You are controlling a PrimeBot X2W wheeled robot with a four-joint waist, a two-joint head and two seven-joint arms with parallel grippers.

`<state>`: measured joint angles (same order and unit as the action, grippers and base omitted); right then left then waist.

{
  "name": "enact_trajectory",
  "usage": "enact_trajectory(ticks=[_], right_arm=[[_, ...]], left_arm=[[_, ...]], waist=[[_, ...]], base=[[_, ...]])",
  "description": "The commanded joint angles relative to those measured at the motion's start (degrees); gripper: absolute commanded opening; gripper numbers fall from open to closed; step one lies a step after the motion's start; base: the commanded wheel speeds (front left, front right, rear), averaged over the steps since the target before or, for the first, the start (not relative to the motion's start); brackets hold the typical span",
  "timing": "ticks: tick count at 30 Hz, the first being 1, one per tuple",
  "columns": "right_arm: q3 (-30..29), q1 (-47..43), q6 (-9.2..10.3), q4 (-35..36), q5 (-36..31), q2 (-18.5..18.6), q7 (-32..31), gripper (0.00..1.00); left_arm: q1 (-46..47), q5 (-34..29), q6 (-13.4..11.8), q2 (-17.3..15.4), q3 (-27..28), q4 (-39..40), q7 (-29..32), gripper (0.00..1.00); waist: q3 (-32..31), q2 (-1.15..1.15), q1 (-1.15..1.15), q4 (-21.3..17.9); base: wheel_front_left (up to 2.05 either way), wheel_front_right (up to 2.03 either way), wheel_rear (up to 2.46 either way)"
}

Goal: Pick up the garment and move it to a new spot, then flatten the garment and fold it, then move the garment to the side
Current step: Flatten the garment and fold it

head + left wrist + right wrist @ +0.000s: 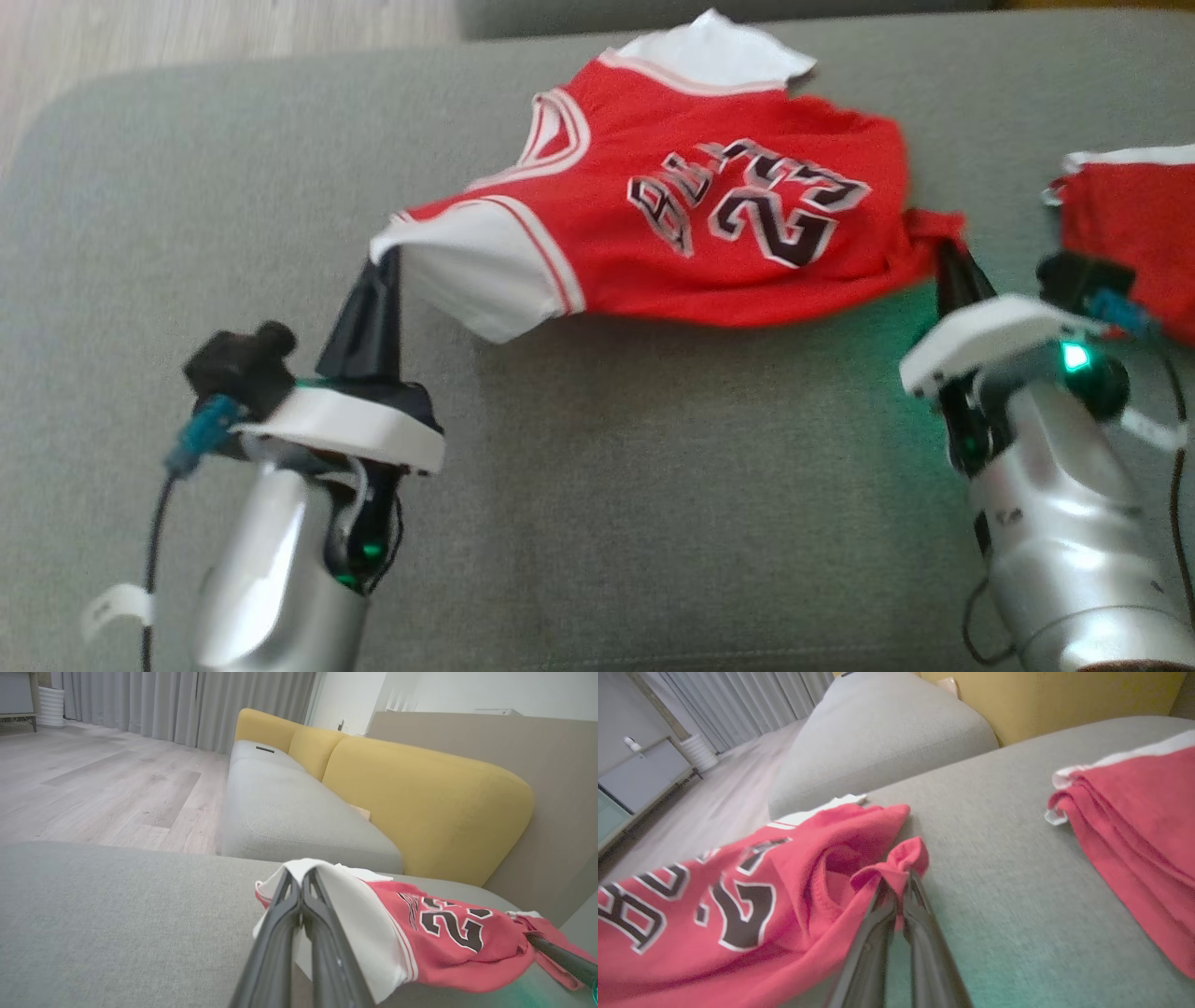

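Both ends pinched: my left gripper clamps the white sleeve, my right gripper the red hem; the jersey sags mid-frame over the cushion; I'd lift evenly, keeping it taut and level.

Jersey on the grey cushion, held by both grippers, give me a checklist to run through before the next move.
1. Left gripper shut on the white sleeve of the jersey: ok.
2. Right gripper shut on a red hem corner: ok.
3. Jersey's middle lifted off the cushion: cannot tell.
4. Jersey spread flat: not ok, it sags and bunches between the grips.
5. Second red garment apart from the jersey: ok, bare cushion lies between them.
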<state>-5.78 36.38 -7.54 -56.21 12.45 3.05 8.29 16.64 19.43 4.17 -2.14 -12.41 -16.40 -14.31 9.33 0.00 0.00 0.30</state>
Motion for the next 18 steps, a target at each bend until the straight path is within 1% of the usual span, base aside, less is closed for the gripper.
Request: enact_trajectory(ticks=[1,3,5,9,10,13,15,18], right_arm=[[3.43,2.87,0.05,4.08,2.67,-0.17,-0.95,0.0],[7.16,3.06,0.05,9.72,6.01,-0.12,-3.65,0.0],[9.45,3.5,0.05,16.24,9.05,0.94,-6.87,0.0],[12.08,5.12,0.05,29.25,14.32,3.28,-14.25,0.0],[12.08,5.12,0.05,29.25,14.32,3.28,-14.25,0.0],[11.73,7.32,0.05,36.33,16.45,4.24,-18.54,0.0],[11.01,9.12,0.05,39.39,16.05,4.77,-20.09,0.0],[9.35,11.62,0.05,41.73,14.81,4.45,-21.33,0.0]], left_arm=[[2.94,0.58,0.66,-0.79,2.77,1.95,-0.69,0.0],[5.24,1.92,1.31,-1.23,4.04,1.91,-0.69,0.0],[8.66,3.36,1.81,-2.03,4.87,1.9,-0.38,0.0],[17.3,6.95,2.41,-3.53,6.44,2.39,2.84,0.0],[17.3,6.95,2.41,-3.53,6.44,2.39,2.84,0.0],[23.86,9.87,2.37,-4.33,8.45,2.1,5.78,0.0],[27.82,10.53,1.82,-5.08,9.39,1.61,7.24,0.0],[32.68,10.96,0.54,-5.87,10.75,0.89,8.08,0.0]], waist=[[-2.28,0.0,0.0,-1.59],[-3.5,0.0,0.0,-2.29],[-4.69,0.0,0.0,-2.66],[-7.05,0.0,0.0,-3.09],[-7.05,0.0,0.0,-3.09],[-8.89,0.0,0.0,-3.33],[-9.72,0.0,0.0,-3.26],[-10.59,0.0,0.0,-3.1]], base=[[0.0,0.0,0.0],[0.0,0.0,0.0],[0.0,0.0,0.0],[0.0,0.0,0.0],[0.0,0.0,0.0],[0.0,0.0,0.0],[0.0,0.0,0.0],[0.0,0.0,0.0]])
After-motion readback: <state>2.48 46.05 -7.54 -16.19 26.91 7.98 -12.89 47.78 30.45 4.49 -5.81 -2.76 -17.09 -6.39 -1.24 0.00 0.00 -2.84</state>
